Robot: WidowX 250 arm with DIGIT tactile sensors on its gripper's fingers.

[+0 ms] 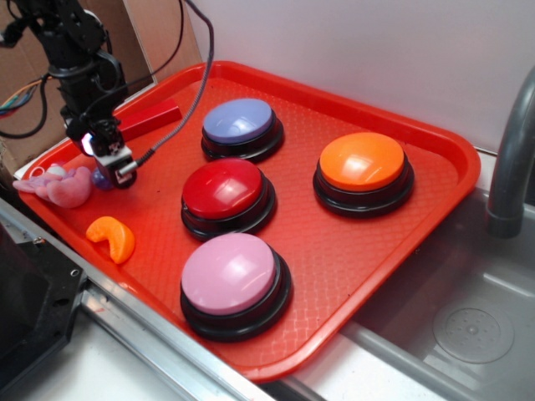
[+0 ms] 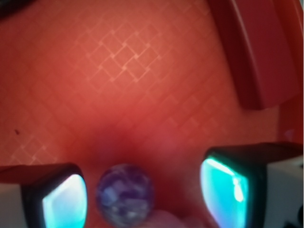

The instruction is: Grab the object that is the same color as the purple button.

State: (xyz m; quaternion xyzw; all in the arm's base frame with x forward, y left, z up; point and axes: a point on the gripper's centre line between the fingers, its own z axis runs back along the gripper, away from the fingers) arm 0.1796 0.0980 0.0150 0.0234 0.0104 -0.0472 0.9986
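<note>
The purple ball (image 2: pixel 125 194) lies on the red tray (image 1: pixel 351 251) between the spread fingers (image 2: pixel 64 202) of the gripper (image 1: pixel 111 167), nearer one pad. The arm reaches steeply down at the tray's nine o'clock edge, the pink plush toy (image 1: pixel 63 185) just beside it and the purple button (image 1: pixel 240 121) toward twelve o'clock.

A: What's on the counter (image 1: pixel 109 380)?
B: One red tray (image 1: pixel 435 200), filling mid-frame, its right end over the steel sink (image 1: pixel 468 326) at lower right.
</note>
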